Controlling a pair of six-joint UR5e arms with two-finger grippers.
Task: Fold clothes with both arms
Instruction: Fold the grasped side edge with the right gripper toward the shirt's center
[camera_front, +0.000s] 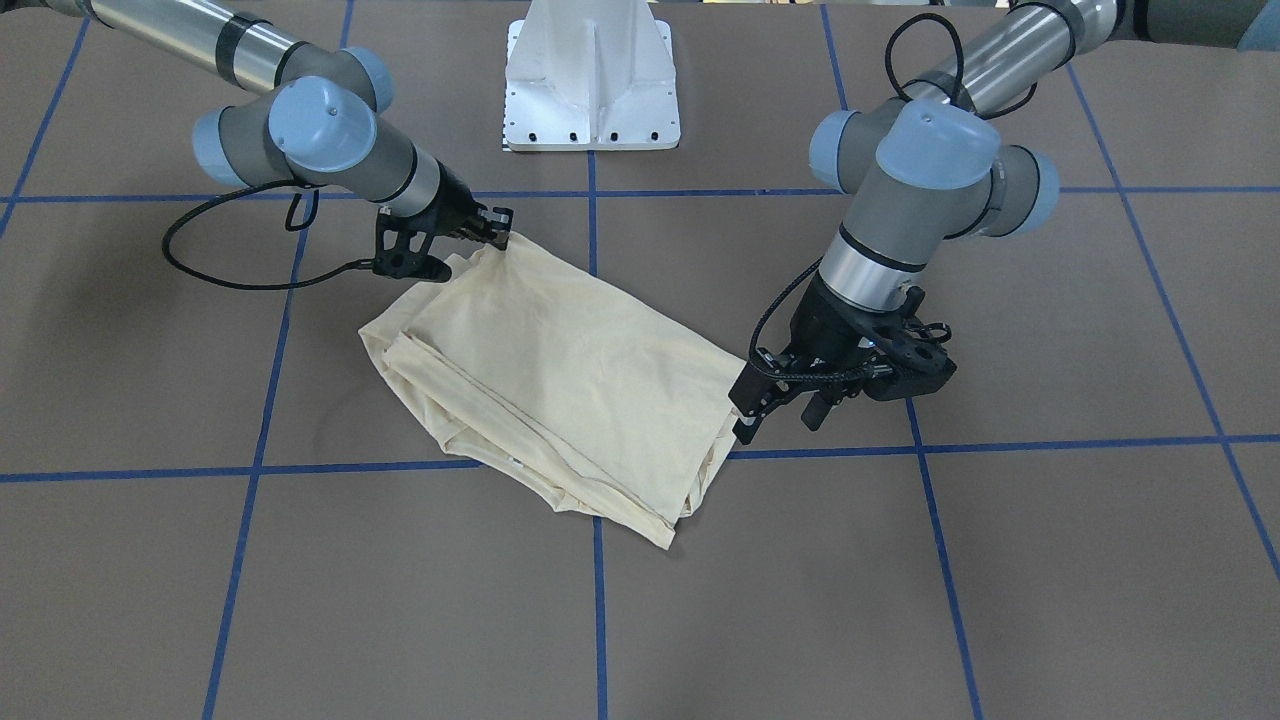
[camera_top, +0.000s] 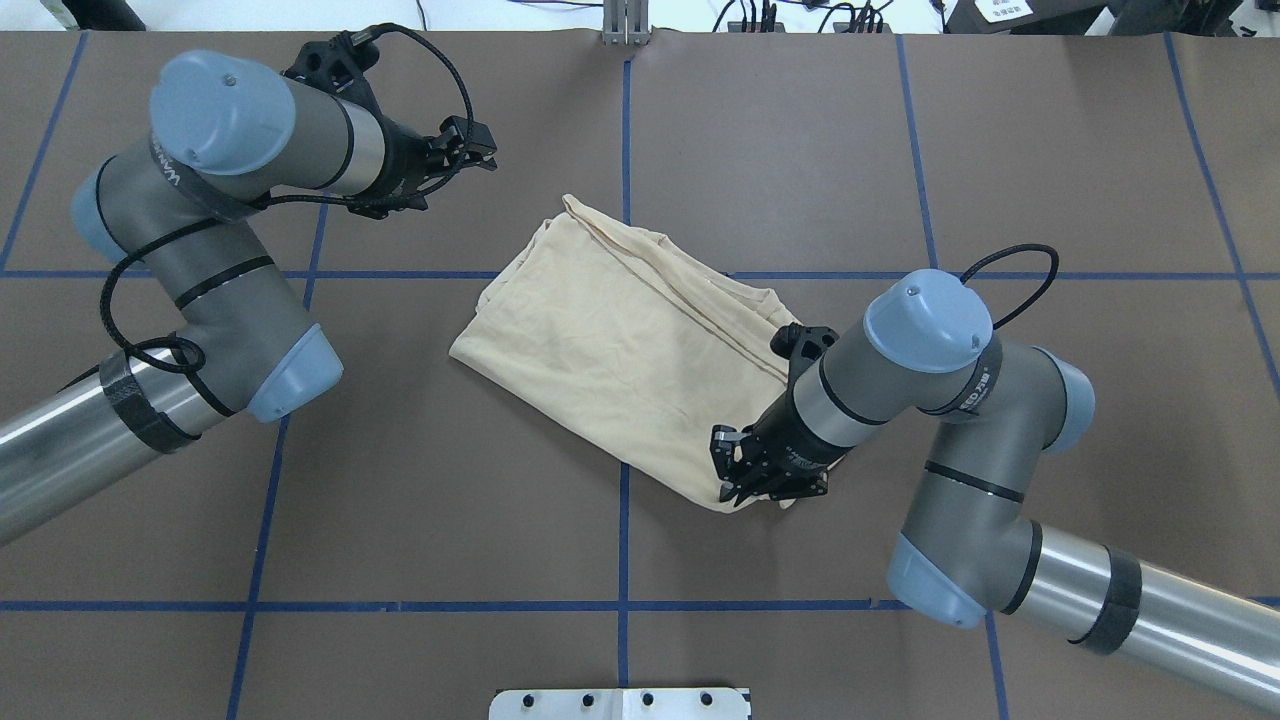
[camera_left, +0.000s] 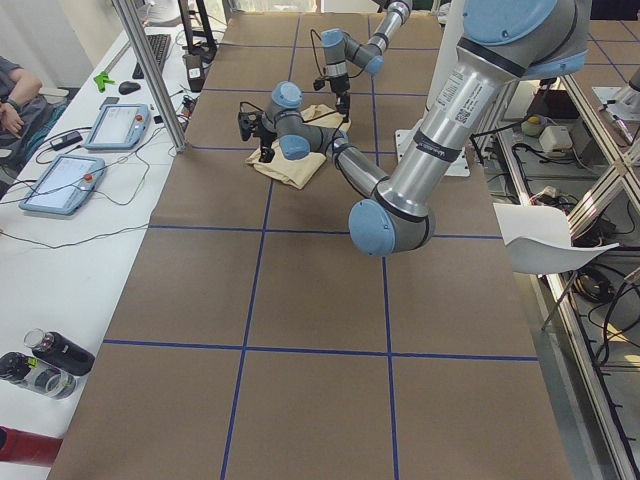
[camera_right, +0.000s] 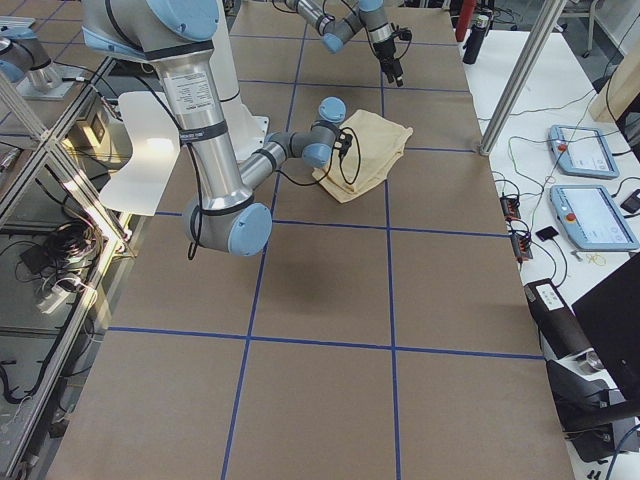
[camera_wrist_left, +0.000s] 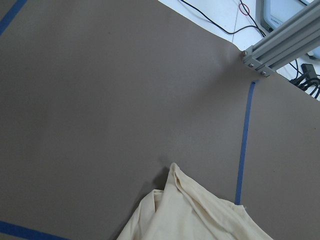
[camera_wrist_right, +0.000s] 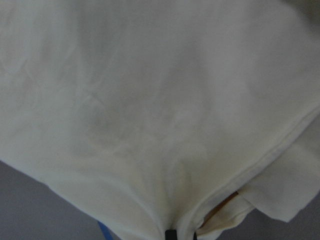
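Lying mid-tabletop (camera_top: 900, 150), the folded cream T-shirt (camera_top: 610, 350) probably wants a level two-corner lift. The right gripper (camera_top: 735, 492), jaws clamped on its robot-side corner, should wait until the left gripper (camera_top: 485, 148) — jaws apart, off the cloth — takes hold.

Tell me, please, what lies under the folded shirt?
Under the shirt the brown table and blue tape show around its edges. Two blue tape lines run beneath it; their crossing is covered, and so is anything between the cloth layers.

Band lettering on the left arm (camera_top: 175, 180) and right arm (camera_top: 975, 385) is unreadable.
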